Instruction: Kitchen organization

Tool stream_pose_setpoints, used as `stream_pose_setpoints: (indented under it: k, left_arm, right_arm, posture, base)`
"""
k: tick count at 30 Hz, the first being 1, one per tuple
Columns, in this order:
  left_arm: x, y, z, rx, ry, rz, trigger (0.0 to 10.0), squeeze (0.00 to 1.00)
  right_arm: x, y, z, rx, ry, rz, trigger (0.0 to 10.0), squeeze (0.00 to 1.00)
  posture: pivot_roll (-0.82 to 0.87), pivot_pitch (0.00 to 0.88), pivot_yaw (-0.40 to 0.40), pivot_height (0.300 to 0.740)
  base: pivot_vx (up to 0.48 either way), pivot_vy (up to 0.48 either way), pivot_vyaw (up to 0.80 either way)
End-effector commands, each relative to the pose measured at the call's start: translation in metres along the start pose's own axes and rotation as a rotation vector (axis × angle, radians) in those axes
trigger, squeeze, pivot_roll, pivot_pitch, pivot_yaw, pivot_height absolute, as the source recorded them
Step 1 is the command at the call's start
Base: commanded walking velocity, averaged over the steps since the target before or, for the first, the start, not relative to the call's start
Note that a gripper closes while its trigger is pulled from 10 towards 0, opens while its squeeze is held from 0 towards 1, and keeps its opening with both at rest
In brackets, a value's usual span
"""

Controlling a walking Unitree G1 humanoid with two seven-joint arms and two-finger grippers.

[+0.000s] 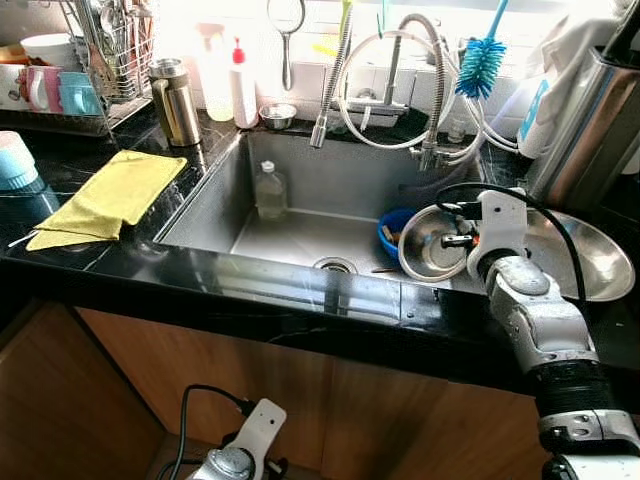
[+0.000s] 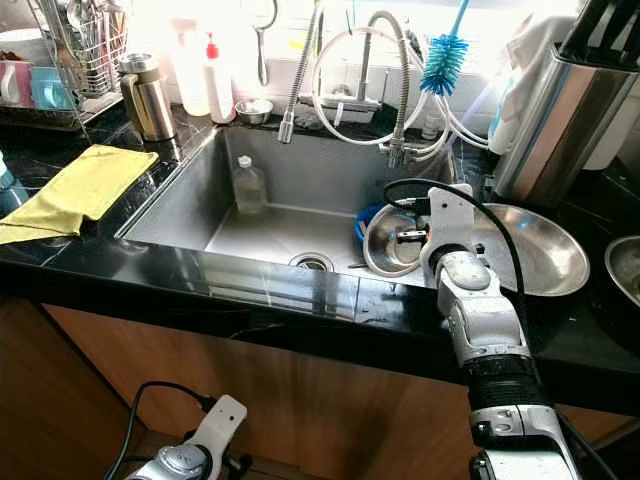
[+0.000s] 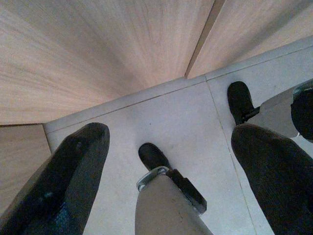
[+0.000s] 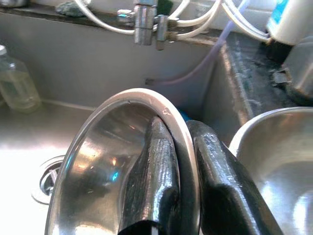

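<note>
My right gripper (image 4: 180,166) is shut on the rim of a small steel bowl (image 1: 432,243), one finger inside and one outside, holding it tilted at the right end of the sink (image 1: 300,235). Behind the bowl a blue bowl (image 1: 392,232) lies in the sink. A larger steel bowl (image 1: 590,262) rests on the black counter just right of the gripper. My left arm (image 1: 240,450) hangs low before the cabinet, its gripper (image 3: 166,161) open over the floor.
A clear bottle (image 1: 269,190) stands in the sink's far left corner, near the drain (image 1: 335,266). A yellow cloth (image 1: 105,197) lies on the left counter, by a steel flask (image 1: 175,102) and dish rack (image 1: 70,60). Faucet hoses (image 1: 400,90) and blue brush (image 1: 480,60) hang behind.
</note>
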State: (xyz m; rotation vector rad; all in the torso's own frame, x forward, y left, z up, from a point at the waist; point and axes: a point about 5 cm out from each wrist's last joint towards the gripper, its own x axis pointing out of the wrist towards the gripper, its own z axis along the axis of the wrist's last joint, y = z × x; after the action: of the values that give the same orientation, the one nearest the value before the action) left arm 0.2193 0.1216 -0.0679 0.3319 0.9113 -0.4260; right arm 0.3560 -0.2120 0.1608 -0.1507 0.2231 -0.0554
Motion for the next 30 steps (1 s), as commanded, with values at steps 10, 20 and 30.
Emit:
stream_pose_setpoints:
  k: [10, 20, 30]
  left_arm:
    - [0.0, 0.003, 0.004, 0.0, -0.013, 0.007, 10.0, 0.0]
    - [0.0, 0.004, 0.004, -0.002, -0.012, 0.011, 10.0, 0.0]
    - [0.0, 0.003, 0.004, -0.004, -0.011, 0.014, 10.0, 0.0]
  right_arm:
    - [0.001, -0.026, 0.006, -0.022, -0.01, -0.144, 10.0, 0.0]
    - [0.006, -0.008, 0.015, 0.017, -0.072, -0.048, 10.0, 0.0]
    - [0.014, 0.002, 0.003, 0.007, -0.016, 0.043, 10.0, 0.0]
  posture:
    - [0.03, 0.002, -0.06, 0.736]
    - [0.03, 0.004, -0.061, 0.736]
    - [0.04, 0.003, -0.064, 0.736]
  base:
    - [0.0, 0.0, 0.0]
    - [0.0, 0.0, 0.0]
    - [0.0, 0.0, 0.0]
